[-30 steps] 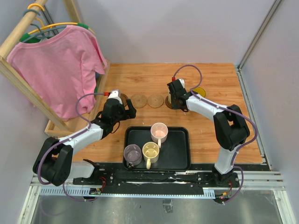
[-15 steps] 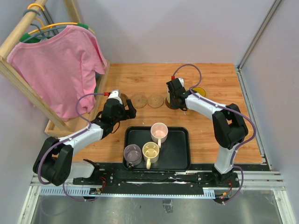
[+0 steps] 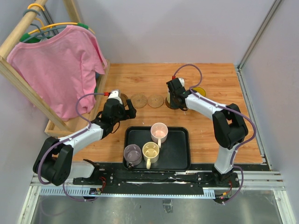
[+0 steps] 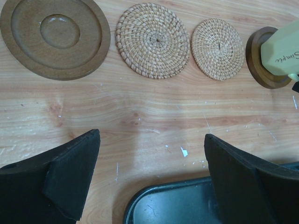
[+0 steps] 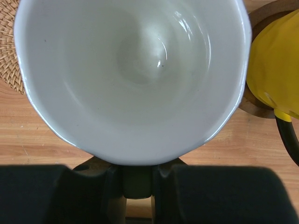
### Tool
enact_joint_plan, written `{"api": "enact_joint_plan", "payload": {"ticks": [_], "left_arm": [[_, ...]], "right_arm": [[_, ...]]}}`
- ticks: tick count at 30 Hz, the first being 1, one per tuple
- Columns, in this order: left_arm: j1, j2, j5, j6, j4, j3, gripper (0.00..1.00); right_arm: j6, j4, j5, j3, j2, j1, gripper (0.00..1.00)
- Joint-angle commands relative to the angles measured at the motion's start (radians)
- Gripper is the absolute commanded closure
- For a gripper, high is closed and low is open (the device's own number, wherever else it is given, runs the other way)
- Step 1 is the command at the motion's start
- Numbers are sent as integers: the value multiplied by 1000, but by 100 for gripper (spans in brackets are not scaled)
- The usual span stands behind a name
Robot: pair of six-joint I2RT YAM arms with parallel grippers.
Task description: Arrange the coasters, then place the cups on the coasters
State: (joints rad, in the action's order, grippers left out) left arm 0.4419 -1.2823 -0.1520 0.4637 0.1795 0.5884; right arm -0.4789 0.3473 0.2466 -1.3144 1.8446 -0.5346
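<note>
Scuffed, pale wooden planks form the desk [image 3: 210, 135]; at its left edge a pink T-shirt [image 3: 60, 70] hangs limp from a slanted wooden rack [image 3: 14, 36]; near the arm bases lies a black tray [image 3: 177, 149], rectangular with rounded corners and a dull sheen, carrying three handled cups: a pale pink cup [image 3: 159, 132] at its far side, with a cream-yellow cup [image 3: 151, 151] and a greyish-purple cup [image 3: 132, 154] side by side nearer the bases; the left claw [image 4: 152, 172] hovers over bare wood just beyond the tray's far-left corner, its blocky black fingers [image 4: 70, 177] spread wide apart and holding nothing; the right claw [image 5: 138, 182] is clamped on the handle of a whitish cup [image 5: 131, 79], glossy inside with a softly faceted rim, which stands over a dark wooden coaster [image 4: 261, 70], though whether it rests on it cannot be told; just to its right an opaque yellow cup [image 5: 275, 65] sits on a brown coaster [image 5: 254, 105]; to the left, flat and apart in a row across the desk, lie a smooth wooden coaster [image 4: 55, 37] turned in concentric rings, a woven coaster [image 4: 153, 41] of coiled tan fibre, and another woven coaster [image 4: 217, 49] nearest the whitish cup.
</note>
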Motion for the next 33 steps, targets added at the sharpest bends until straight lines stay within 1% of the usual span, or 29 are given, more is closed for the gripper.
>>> {"api": "enact_joint_plan", "payload": {"ticks": [1,3,5,7,10,16,20,24,27,30,33], "left_arm": [[9,-2,2,-3,33,-2,3],[10,-3,6,-2,34,-1,3],[9,-4,7,-1,35,-1,3],[9,-5,6,-1,34,-1,3],[9,-6,7,-2,35,-1,3],[9,-7,12,1,38,-3,3],[9,-6,17,4,42,-5,3],[9,-5,19,6,44,-7,3],[9,-3,19,7,46,-8,3],[9,-1,17,7,46,-12,3],[9,-1,16,7,46,-14,3]], "right_arm": [[-27,23,23,-38,-24,15,79],[-31,25,22,-38,-25,15,68],[-33,24,23,-38,-28,15,56],[-35,28,21,-37,-30,15,47],[-35,32,17,-36,-32,15,44],[-33,38,16,-36,-45,15,44],[-27,39,27,-36,-65,12,46],[-21,40,38,-45,-74,9,52],[-20,42,44,-49,-72,8,61],[-20,43,48,-51,-61,7,73],[-22,50,51,-51,-50,6,83]]}}
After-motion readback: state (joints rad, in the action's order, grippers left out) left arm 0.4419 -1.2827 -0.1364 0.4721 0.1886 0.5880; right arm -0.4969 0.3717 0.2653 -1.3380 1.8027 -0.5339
